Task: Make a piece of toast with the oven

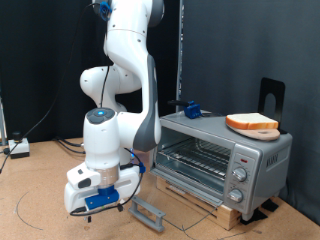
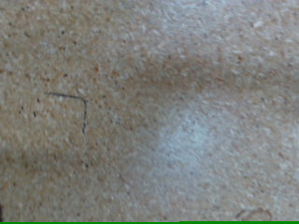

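Note:
The silver-grey oven (image 1: pixel 225 160) stands at the exterior view's right with its glass door (image 1: pixel 148 212) folded down and open, so the wire rack (image 1: pixel 195 158) shows inside. The piece of toast (image 1: pixel 252 122) lies on top of the oven, near its right end. My gripper (image 1: pixel 95 202) hangs low over the table at the exterior view's lower left, well left of the oven and apart from the open door. The wrist view shows only bare speckled tabletop (image 2: pixel 149 112), with no fingers and no object in it.
The oven sits on a wooden board (image 1: pixel 215 208). A small blue object (image 1: pixel 190 108) stands on the oven's top at its left end. A black stand (image 1: pixel 272 95) rises behind the oven. Cables and a small box (image 1: pixel 15 148) lie at the far left.

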You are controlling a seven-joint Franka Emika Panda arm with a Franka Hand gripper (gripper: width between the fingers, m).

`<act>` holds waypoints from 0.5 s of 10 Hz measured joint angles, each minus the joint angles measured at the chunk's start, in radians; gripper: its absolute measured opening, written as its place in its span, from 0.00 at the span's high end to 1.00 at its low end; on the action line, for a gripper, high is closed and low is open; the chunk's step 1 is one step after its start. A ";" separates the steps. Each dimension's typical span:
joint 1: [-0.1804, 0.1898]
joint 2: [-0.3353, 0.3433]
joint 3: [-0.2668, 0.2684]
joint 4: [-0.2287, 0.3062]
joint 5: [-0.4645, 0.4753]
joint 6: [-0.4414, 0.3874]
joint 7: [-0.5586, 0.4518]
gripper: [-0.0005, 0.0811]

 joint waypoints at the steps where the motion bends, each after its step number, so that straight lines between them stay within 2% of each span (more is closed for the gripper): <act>1: -0.016 -0.029 0.000 -0.006 0.002 -0.021 -0.029 0.00; 2: -0.016 -0.031 0.001 -0.007 0.000 -0.023 -0.026 0.00; 3: -0.021 -0.037 0.013 -0.001 0.034 -0.066 -0.054 0.00; 5: -0.056 -0.102 0.047 0.015 0.182 -0.223 -0.210 0.00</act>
